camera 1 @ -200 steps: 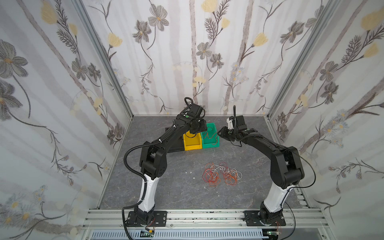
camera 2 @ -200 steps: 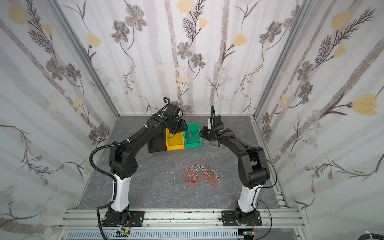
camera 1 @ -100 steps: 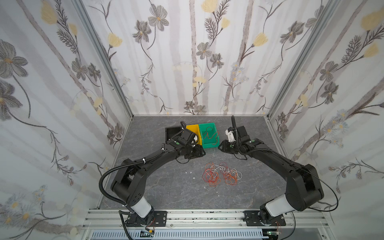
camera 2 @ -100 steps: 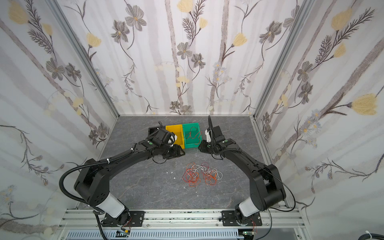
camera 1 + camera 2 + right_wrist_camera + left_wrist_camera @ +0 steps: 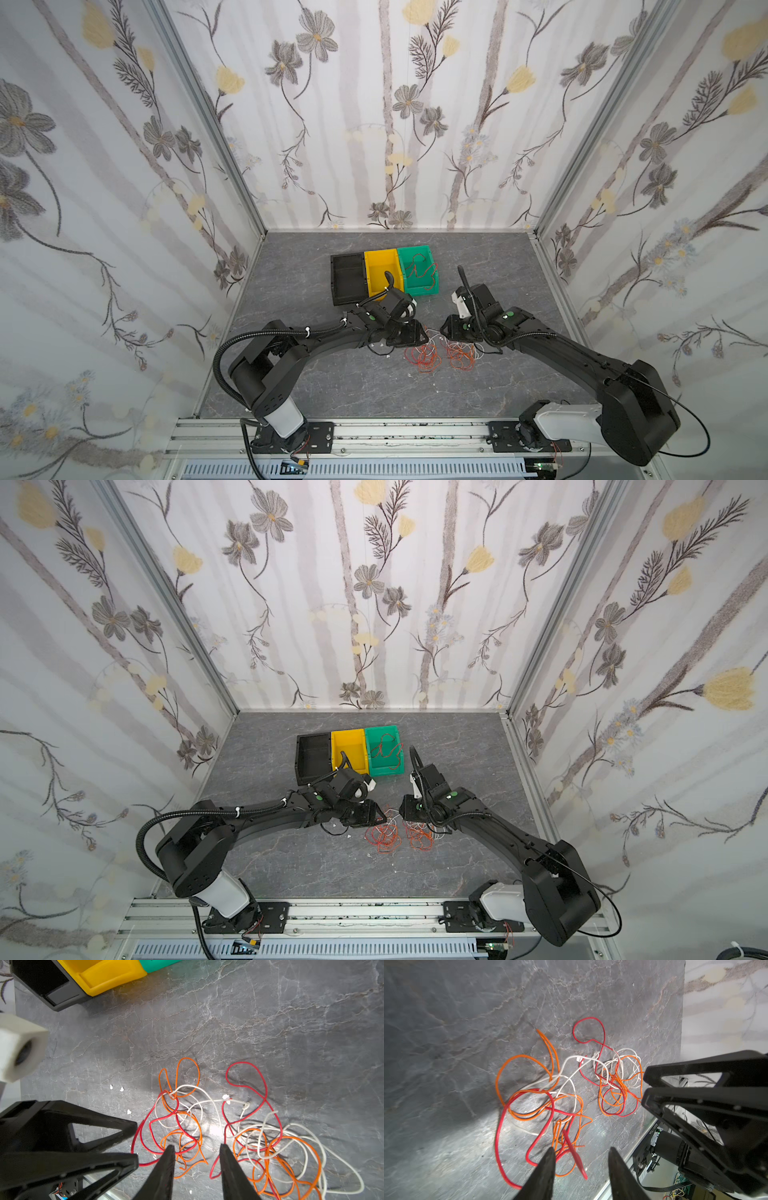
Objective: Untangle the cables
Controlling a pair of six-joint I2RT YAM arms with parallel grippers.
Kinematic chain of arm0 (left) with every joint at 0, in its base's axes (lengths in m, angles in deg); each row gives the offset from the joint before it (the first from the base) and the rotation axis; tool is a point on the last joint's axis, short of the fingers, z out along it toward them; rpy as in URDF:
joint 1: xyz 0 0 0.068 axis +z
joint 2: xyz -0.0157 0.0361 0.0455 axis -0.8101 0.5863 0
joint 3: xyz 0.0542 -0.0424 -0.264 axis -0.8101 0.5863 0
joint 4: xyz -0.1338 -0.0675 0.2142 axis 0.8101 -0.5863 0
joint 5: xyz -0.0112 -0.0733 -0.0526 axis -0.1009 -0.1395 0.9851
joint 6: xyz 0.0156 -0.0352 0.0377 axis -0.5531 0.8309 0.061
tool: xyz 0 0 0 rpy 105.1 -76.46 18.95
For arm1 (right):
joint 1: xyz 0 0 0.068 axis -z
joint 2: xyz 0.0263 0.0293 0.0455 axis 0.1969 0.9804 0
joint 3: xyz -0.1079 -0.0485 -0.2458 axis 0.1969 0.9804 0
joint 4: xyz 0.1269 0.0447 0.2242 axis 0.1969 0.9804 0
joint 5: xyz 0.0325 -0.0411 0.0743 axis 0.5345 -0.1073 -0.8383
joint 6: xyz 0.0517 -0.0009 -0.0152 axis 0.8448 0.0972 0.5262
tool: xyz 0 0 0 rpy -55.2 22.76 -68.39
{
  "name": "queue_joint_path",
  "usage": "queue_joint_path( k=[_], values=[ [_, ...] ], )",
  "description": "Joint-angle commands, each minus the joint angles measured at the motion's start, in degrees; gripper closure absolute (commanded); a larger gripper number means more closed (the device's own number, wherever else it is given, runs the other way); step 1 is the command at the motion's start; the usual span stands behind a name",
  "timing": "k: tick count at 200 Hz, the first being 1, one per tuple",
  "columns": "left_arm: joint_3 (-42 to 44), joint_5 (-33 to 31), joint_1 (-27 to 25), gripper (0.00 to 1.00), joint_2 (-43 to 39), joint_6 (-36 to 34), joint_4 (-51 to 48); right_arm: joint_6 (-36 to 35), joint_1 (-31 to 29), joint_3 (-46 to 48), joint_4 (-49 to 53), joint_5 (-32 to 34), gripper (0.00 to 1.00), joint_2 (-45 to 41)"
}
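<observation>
Where the two arms met over the grey table (image 5: 316,374), the cables (image 5: 571,1093) lay in a loose red, orange and white heap, two clumps joined by white strands; the left claw (image 5: 581,1150) stood spread, a blurred red end lying in its gap unpinched; the right claw (image 5: 196,1146) stood spread too, and whether its tips touched the wires could not be told; some loops ran off that wrist picture's edge. One red cable (image 5: 422,272) lay apart in the green bin (image 5: 411,250); in both top views the claws were too small and dark to show their gap.

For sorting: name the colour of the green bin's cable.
Red cable, best in a top view.
</observation>
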Motion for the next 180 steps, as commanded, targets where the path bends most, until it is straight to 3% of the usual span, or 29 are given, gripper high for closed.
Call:
queue_joint_path(
  k=[1, 58, 91, 128, 180],
  values=[
    [-0.7, -0.7, -0.3, 0.74, 1.6, 0.9, 2.9, 1.4, -0.3, 1.4, -0.2, 2.0, 0.62, -1.2],
    [-1.8, -1.2, -0.9, 0.97, -0.6, 0.9, 1.3, 1.9, -1.6, 2.7, -3.9, 0.4, 0.61, -0.6],
    [-2.8, -2.0, -0.9, 0.98, -4.3, 0.2, -1.7, 2.3, -2.6, 2.1, -8.4, -0.4, 0.59, 3.4],
    [-1.5, -3.1, -0.9, 0.99, -8.6, 0.4, -2.7, 3.0, -3.1, 2.0, -14.8, -2.4, 0.48, 9.0],
    [-0.1, -5.0, -0.2, 1.0, -16.3, 0.9, -3.6, 3.9, -3.4, 3.0, -15.9, -1.2, 0.49, 15.0]
  ],
)
